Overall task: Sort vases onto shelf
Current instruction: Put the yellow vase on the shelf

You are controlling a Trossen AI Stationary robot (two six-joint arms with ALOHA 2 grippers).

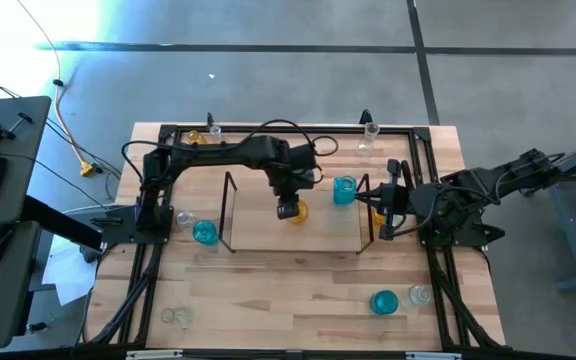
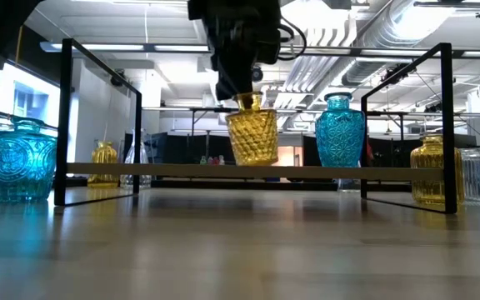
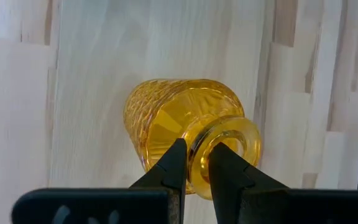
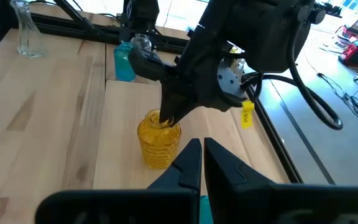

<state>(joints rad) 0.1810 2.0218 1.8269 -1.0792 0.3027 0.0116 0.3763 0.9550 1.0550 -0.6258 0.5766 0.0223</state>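
Note:
The shelf (image 1: 258,232) is a pale board between two black wire frames in the middle of the table. My left gripper (image 1: 288,208) hangs over its far middle, shut on an amber vase (image 1: 299,212), which also shows in the low view (image 2: 252,137) and the right wrist view (image 4: 158,144). A turquoise vase (image 1: 344,190) stands on the shelf's far right (image 2: 338,131). My right gripper (image 4: 196,163) waits shut and empty by the shelf's right frame (image 1: 381,205), next to another amber vase (image 2: 432,171). My left gripper holds the amber vase by its mouth rim (image 3: 197,163), one finger (image 3: 224,165) inside the mouth and one (image 3: 174,163) outside. The fingers come from above, pointing down. The vase hangs a little tilted, its base at or just above the shelf board; which, I cannot tell.
Loose vases stand around the shelf: turquoise (image 1: 205,233) and clear (image 1: 183,217) at its left, amber (image 1: 194,137) and clear (image 1: 371,130) at the far edge, turquoise (image 1: 384,301) and clear (image 1: 420,295) near right, clear (image 1: 176,317) near left. A black frame (image 1: 148,260) rims the table.

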